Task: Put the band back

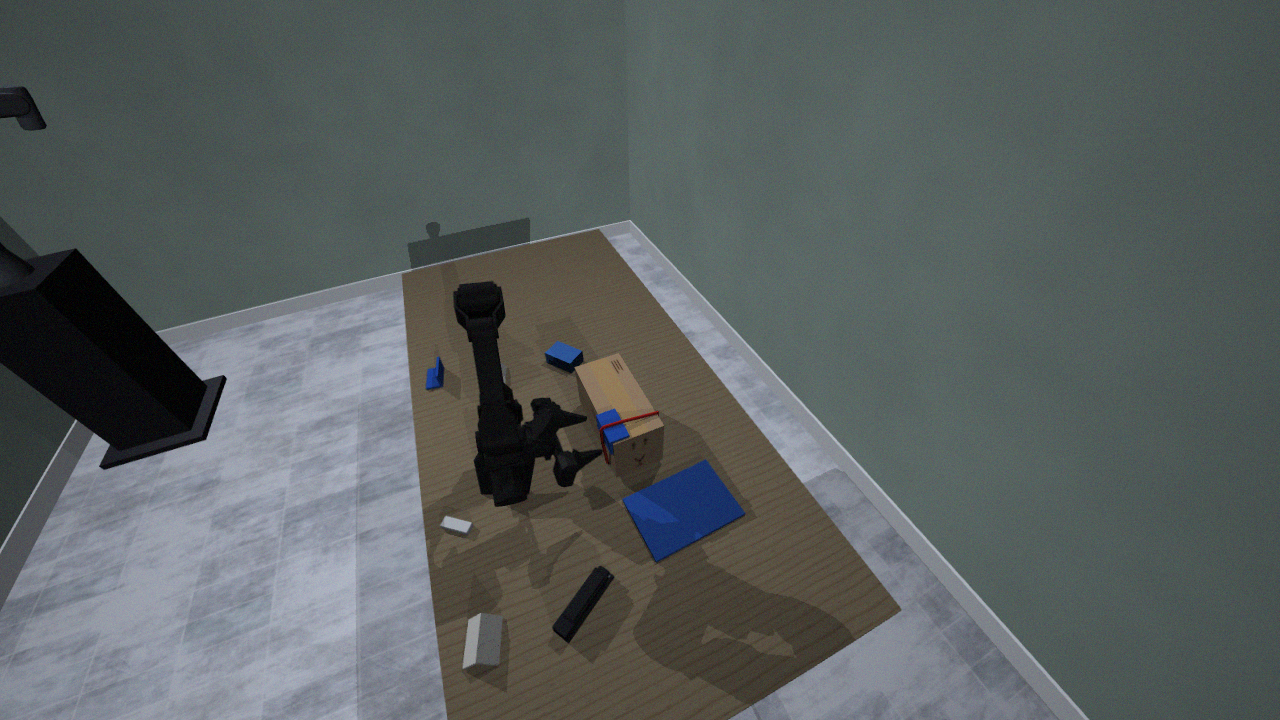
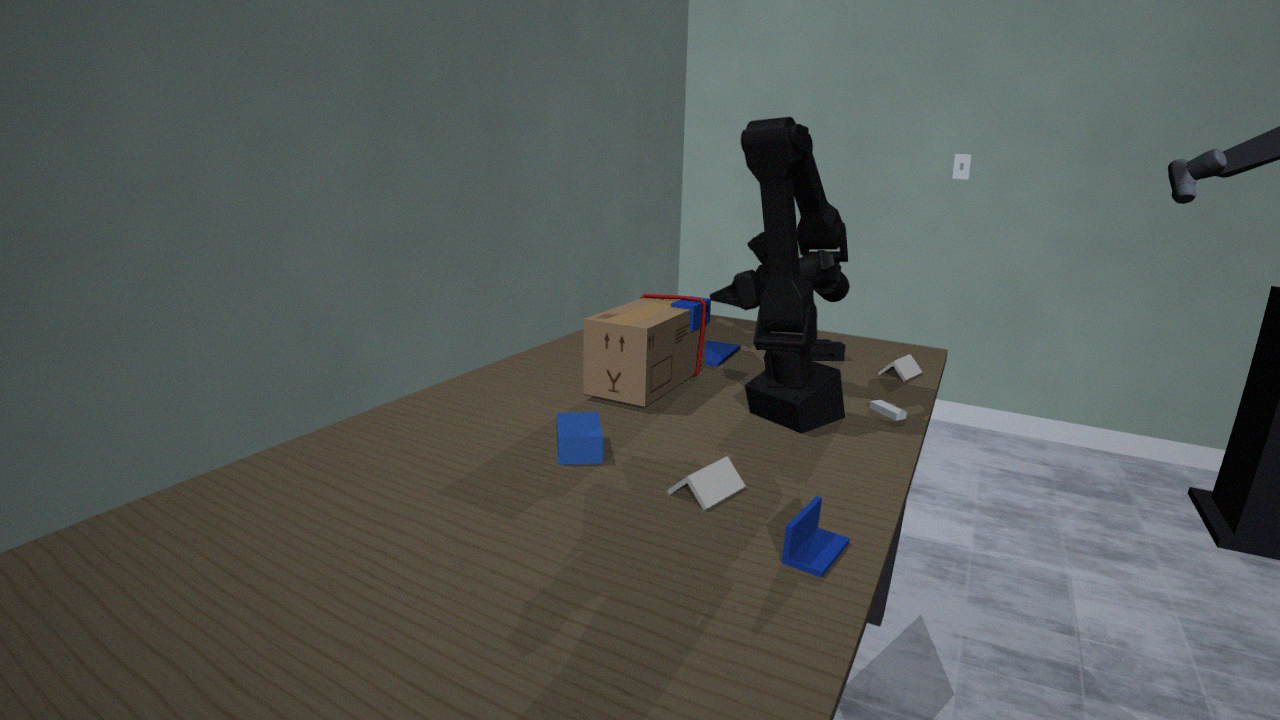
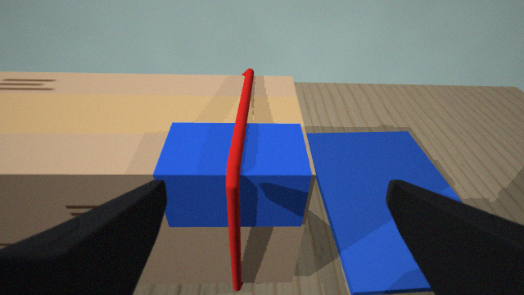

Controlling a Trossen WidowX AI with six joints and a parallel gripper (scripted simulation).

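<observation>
Band [image 3: 235, 172], red, runs over blue corner guard [image 3: 196, 164] at carton's [image 3: 82, 123] top edge near one end; gripper [image 3: 274, 233] wide, empty, just short of guard, fingers either side.

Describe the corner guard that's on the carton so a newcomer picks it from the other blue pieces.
Find the cardboard carton beside the black arm. On its top edge facing the open gripper sits a blue corner guard. Only it has the red band across it.

The end effector [image 3: 270, 229] is level, fingers spread wide, empty.
</observation>
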